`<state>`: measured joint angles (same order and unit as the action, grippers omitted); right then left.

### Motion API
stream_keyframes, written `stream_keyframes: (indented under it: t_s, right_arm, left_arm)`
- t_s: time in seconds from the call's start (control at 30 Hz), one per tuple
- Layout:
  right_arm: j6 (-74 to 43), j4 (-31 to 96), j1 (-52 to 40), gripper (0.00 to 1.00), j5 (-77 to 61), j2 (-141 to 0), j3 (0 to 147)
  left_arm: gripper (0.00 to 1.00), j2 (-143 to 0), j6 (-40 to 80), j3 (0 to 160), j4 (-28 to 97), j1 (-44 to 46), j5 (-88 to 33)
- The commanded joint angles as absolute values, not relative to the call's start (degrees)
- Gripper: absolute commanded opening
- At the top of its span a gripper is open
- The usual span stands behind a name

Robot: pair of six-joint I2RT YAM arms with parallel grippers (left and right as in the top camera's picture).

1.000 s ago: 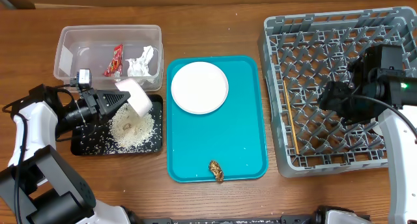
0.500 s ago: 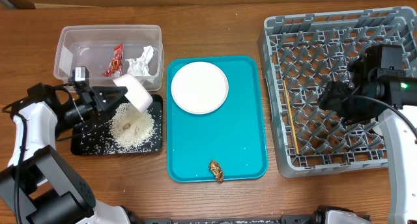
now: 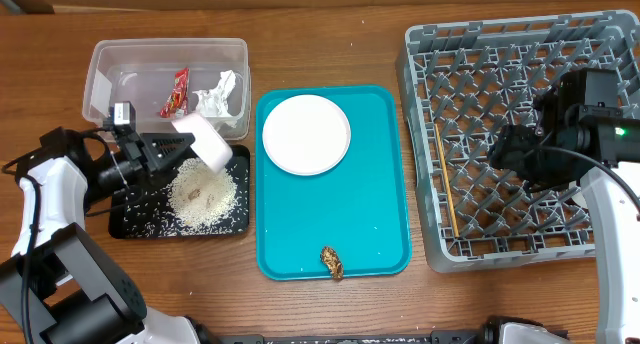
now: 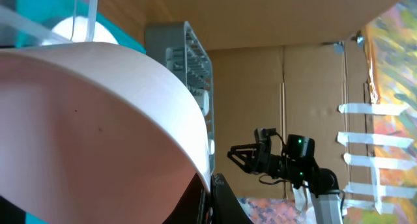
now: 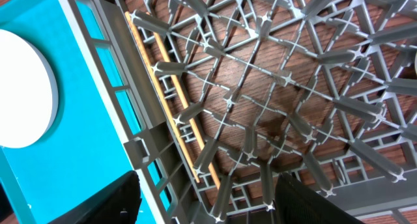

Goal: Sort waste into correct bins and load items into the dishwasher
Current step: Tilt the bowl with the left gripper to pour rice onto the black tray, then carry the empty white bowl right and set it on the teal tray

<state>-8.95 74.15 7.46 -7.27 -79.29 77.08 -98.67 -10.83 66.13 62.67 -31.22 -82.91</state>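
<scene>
Left claw [image 3: 180,150], pinching the tilted white cup [image 3: 207,142], should pour squarely above the black tray [image 3: 117,222].

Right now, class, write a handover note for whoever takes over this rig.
Left claw: shut on white cup, tilted above black tray holding rice.
Right claw: open, empty, over dish rack.
Done: red wrapper and napkin in clear tub; chopsticks in rack.
To do: rack the cup and the plate on teal tray; bin the brown lump there.
</scene>
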Motion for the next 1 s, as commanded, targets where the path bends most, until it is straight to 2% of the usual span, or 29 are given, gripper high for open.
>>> stream_keyframes:
  t_s: [0.0,0.23,0.43,0.53,0.7,0.97]
  right_arm:
    - [-8.5,73.8,7.6,0.69,-7.6,-78.9,77.3]
    - [-8.5,73.8,7.6,0.68,-7.6,-78.9,77.3]
    - [-8.5,73.8,7.6,0.69,-7.6,-78.9,77.3]
    - [-8.5,73.8,7.6,0.68,-7.6,-78.9,77.3]
    - [-8.5,73.8,7.6,0.69,-7.6,-78.9,77.3]
    - [-8.5,73.8,7.6,0.69,-7.6,-78.9,77.3]
  left_arm:
    - [0.04,-98.1,-13.4,66.1,64.2,-30.9,-83.1]
    - [0.04,-96.9,-15.9,66.8,67.7,-27.9,-77.3]
    - [0.04,-93.2,-15.7,70.9,68.8,-18.8,-67.7]
    - [0.04,-91.2,-13.1,73.7,67.6,-11.2,-60.8]
    - [0.04,-91.1,-1.7,75.3,60.1,7.3,-38.9]
    - [0.04,-95.1,8.5,75.2,50.5,32.0,-15.2]
